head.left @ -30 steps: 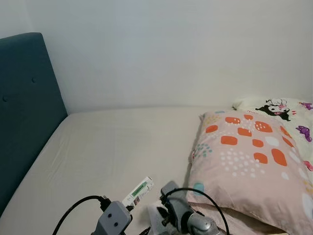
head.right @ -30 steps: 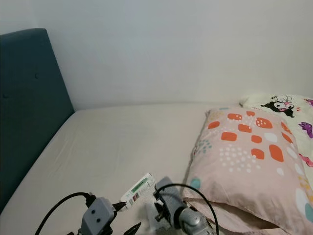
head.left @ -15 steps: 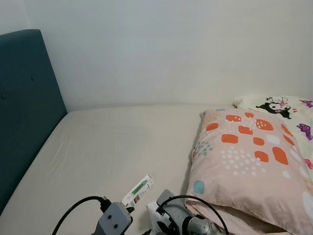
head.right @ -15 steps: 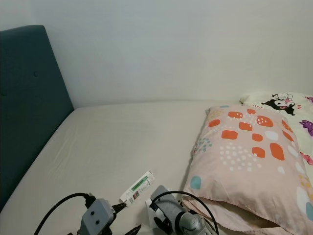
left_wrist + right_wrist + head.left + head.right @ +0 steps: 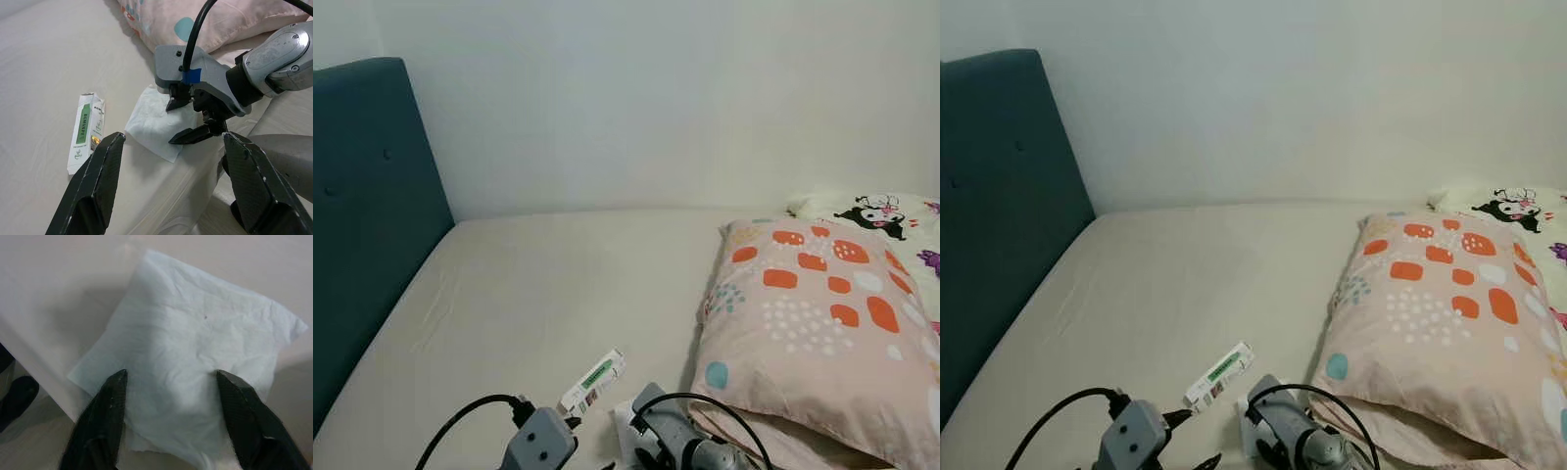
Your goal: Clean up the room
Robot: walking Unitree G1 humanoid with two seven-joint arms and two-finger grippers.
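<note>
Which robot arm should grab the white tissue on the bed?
Probably the right. The right gripper hangs open right over the tissue, while the left gripper sits farther back, nearer the small packet.

**Open sheet ahead, pillow crowding my right**

The bed sheet (image 5: 548,284) lies bare and flat from the wall to my arms, so I can pass freely there. The teal headboard (image 5: 367,215) walls off my left side. On my right the spotted pillow (image 5: 813,323) bulges over the near edge, just beside my right gripper (image 5: 193,120), whose fingers stand apart over the white tissue (image 5: 156,122). A small green-and-white packet (image 5: 592,380) lies just beside the tissue, near my left gripper (image 5: 171,186), fingers spread wide.
</note>
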